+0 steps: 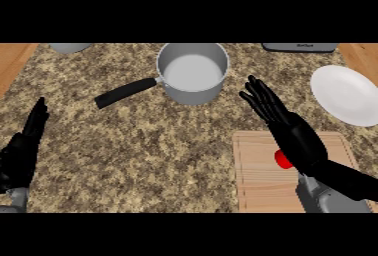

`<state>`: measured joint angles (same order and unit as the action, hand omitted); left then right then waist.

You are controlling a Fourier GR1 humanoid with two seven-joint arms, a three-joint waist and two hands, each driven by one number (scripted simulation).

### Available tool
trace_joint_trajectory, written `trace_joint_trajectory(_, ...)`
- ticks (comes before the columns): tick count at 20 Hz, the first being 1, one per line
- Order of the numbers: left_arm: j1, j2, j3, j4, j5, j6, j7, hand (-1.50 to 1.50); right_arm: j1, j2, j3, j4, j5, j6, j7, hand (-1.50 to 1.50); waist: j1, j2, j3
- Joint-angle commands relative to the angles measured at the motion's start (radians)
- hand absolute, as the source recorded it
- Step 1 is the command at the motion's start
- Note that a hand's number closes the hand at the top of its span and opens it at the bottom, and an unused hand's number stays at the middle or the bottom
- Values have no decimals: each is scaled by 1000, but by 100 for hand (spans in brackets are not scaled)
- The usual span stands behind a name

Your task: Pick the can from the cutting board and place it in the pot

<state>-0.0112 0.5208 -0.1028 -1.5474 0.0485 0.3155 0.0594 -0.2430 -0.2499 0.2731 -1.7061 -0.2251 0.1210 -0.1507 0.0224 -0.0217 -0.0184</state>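
The red can [282, 159] sits on the cutting board [258, 170], not picked up. The right robot hand [284, 122] hovers above it, fingers straight; the pot [193, 70] waits.

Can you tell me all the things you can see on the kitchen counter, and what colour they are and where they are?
pot: one, silver-grey with a black handle, top middle of the counter, nothing showing inside.
cutting board: one, light wood, lower right.
can: one, red, on the cutting board, mostly hidden behind the right hand.
plate: one, white, right edge.
grey dish: one, top left corner, cut off by the view.
dark appliance: one, grey and black, top right, only its edge shows.
counter: one, speckled brown stone.
left hand: one, black, open, resting at the left edge.
right hand: one, black, open, over the cutting board.
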Motion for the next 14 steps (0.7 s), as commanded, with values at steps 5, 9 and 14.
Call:
trace_joint_trajectory(5,-97,-92,53,-97,124,12,30,0,80,-116,-392,270,-177,-35,-44,150,-42,39,25)
trace_joint_trajectory(9,-106,-138,45,-95,187,-15,39,0,141,-215,-445,454,12,-160,-59,-150,-34,46,23)
trace_joint_trajectory(14,-158,-145,49,-94,203,-23,102,0,131,-189,-556,704,-69,-1,-460,-150,-17,29,22)
